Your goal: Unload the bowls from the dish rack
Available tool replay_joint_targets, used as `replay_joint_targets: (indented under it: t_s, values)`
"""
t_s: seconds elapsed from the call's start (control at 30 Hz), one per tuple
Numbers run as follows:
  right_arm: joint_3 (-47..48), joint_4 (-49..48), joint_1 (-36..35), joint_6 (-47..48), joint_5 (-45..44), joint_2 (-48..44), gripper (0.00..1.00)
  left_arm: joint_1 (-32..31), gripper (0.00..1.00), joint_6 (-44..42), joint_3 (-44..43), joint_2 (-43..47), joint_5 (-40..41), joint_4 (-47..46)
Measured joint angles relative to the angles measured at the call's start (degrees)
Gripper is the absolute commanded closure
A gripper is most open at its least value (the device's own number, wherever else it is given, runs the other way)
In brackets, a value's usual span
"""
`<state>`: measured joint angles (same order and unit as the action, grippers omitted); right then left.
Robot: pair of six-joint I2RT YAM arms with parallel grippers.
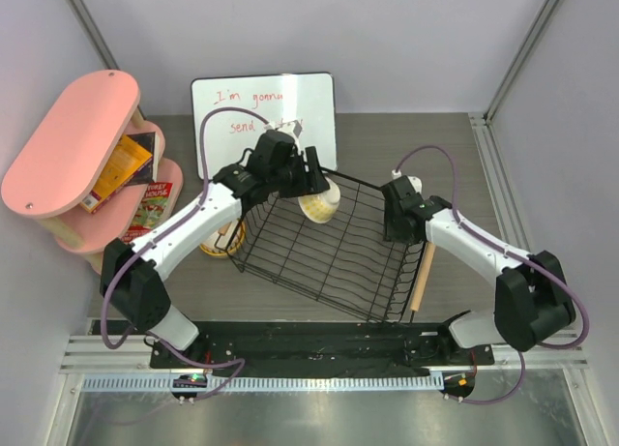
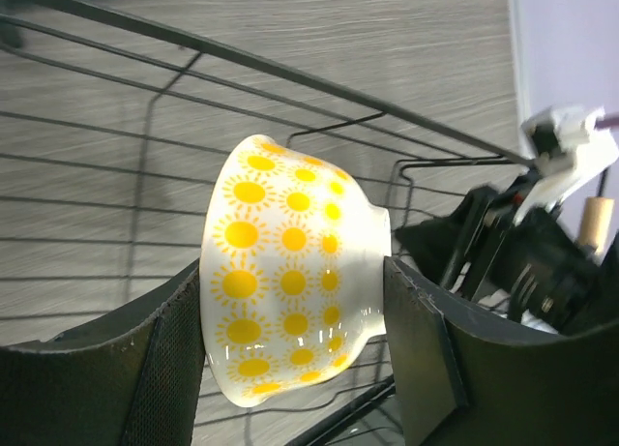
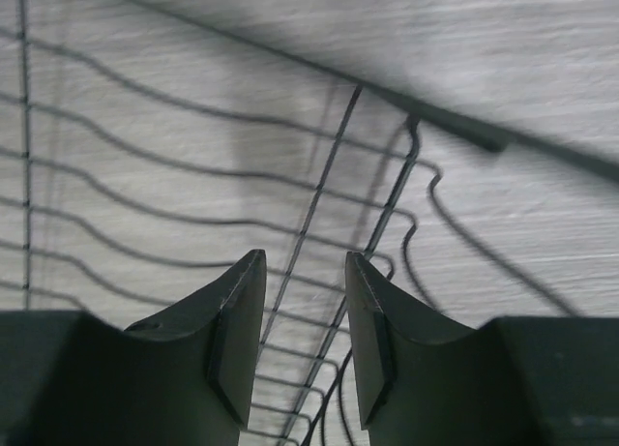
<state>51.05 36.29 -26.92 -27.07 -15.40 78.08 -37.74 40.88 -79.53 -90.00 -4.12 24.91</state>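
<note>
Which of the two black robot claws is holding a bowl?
The left gripper: it clamps the white bowl with yellow suns over the black wire dish rack. The right gripper holds nothing, its jaws apart.

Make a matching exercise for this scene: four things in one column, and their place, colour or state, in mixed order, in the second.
1. bowl
2. whiteboard
3. shelf
4. right end effector

A. pink, at the far left
B. open, at the right side of the rack
C. gripped by the left end effector
D. behind the rack, with red writing

Pairs: 1-C, 2-D, 3-A, 4-B
</note>
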Motion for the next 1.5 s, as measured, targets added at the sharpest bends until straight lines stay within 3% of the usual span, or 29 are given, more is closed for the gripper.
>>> replay_joint_targets:
  t_s: [0.4,0.6,0.97,1.23,1.5]
  values:
    - [8.79,0.92,5.14,7.48,-2.62,9.33,0.58,0.00,1.00,-8.00,-0.74,9.31,11.98,15.61]
    - [14.25,0.90,8.76,10.54,-2.82,13.31,0.59,0.04,1.00,-10.19,-0.74,14.56,17.29,19.80]
    - [18.62,-1.51,10.64,13.49,-2.75,20.44,0.59,0.04,1.00,-14.19,-3.50,16.20,23.87,25.09]
    - [19.10,-1.38,10.64,12.02,3.15,18.75,0.55,0.04,1.00,-20.31,-13.00,19.52,34.58,30.86]
    - [17.18,-1.64,10.64,8.17,11.34,2.40,0.55,0.15,1.00,-24.59,-14.62,20.33,47.36,35.39]
